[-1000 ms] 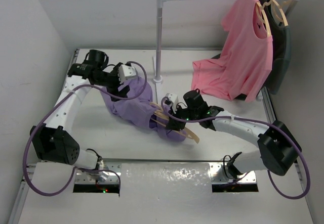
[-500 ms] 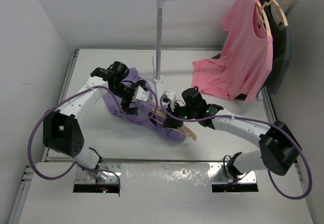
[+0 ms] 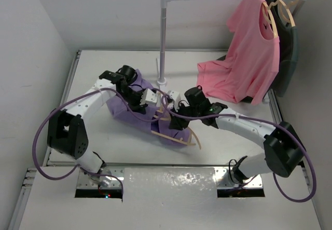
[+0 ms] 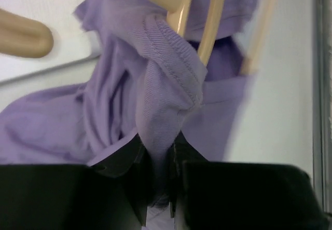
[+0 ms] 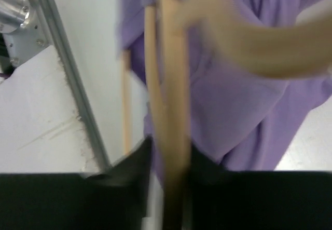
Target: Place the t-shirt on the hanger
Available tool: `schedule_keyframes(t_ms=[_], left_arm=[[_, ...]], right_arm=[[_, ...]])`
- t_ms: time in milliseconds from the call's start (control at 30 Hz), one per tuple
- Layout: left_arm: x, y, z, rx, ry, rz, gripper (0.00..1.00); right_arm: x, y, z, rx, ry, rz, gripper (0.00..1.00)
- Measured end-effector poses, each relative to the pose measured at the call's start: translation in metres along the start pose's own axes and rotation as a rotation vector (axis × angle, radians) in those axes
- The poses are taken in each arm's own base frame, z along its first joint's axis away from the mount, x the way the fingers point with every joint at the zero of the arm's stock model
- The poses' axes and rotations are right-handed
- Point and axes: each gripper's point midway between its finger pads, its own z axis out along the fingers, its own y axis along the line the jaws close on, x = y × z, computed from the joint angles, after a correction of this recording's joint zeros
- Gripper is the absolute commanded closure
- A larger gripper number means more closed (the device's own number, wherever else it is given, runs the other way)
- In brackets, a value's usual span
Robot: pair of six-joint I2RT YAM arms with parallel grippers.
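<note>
A white tabletop (image 3: 104, 141) carries a white-and-metal garment rail (image 3: 163, 38), from which a pink short-sleeved t-shirt (image 3: 249, 58) and a dark green-black garment (image 3: 288, 58) hang on tan hangers. The lavender-purple cloth t-shirt (image 3: 122, 110) lies bunched at the table's middle, between the two arms. The slim light tan wooden hanger (image 3: 171, 135) sits partly inside it, its lower bar showing at the near edge. The left gripper (image 4: 161, 188) is pinched on a fold of the shirt's ribbed collar. The right gripper (image 5: 166, 188) is opening around the hanger's tan bar.
</note>
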Motion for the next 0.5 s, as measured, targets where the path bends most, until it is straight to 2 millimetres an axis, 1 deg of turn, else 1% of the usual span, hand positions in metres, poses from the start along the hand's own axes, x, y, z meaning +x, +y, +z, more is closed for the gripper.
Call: schedule_keyframes(t_ms=[67,100,133,167,233,300,333,400,433,467,500], left_arm=[[0.001,0.006,-0.006,-0.053,0.011,-0.042,1.00],[0.002,0.009,-0.010,-0.085,0.013,-0.073,1.00],[0.005,0.011,-0.015,-0.122,0.017,-0.114,1.00],[0.007,0.014,-0.020,-0.159,0.017,-0.155,1.00],[0.014,0.021,-0.030,-0.237,0.021,-0.248,1.00],[0.019,0.027,-0.037,-0.309,0.025,-0.328,1.00],[0.022,0.030,-0.040,-0.345,0.029,-0.360,1.00],[0.027,0.034,-0.047,-0.418,0.042,-0.409,1.00],[0.029,0.036,-0.051,-0.450,0.049,-0.425,1.00],[0.030,0.040,-0.057,-0.492,0.057,-0.443,1.00],[0.033,0.047,-0.064,-0.549,0.072,-0.457,1.00]], right_arm=[[-0.009,-0.005,0.000,0.030,-0.006,-0.008,0.44],[-0.018,-0.007,-0.001,0.049,-0.016,-0.016,0.21],[-0.031,-0.013,-0.004,0.086,-0.036,-0.024,0.11],[-0.045,-0.017,-0.007,0.122,-0.059,-0.027,0.03],[-0.081,-0.030,-0.018,0.215,-0.134,-0.042,0.01],[-0.111,-0.042,-0.033,0.304,-0.207,-0.047,0.01],[-0.123,-0.047,-0.043,0.344,-0.244,-0.049,0.01],[-0.140,-0.052,-0.062,0.414,-0.302,-0.054,0.01],[-0.145,-0.055,-0.072,0.447,-0.326,-0.055,0.04],[-0.149,-0.056,-0.081,0.474,-0.346,-0.055,0.09],[-0.154,-0.056,-0.090,0.495,-0.370,-0.049,0.26]])
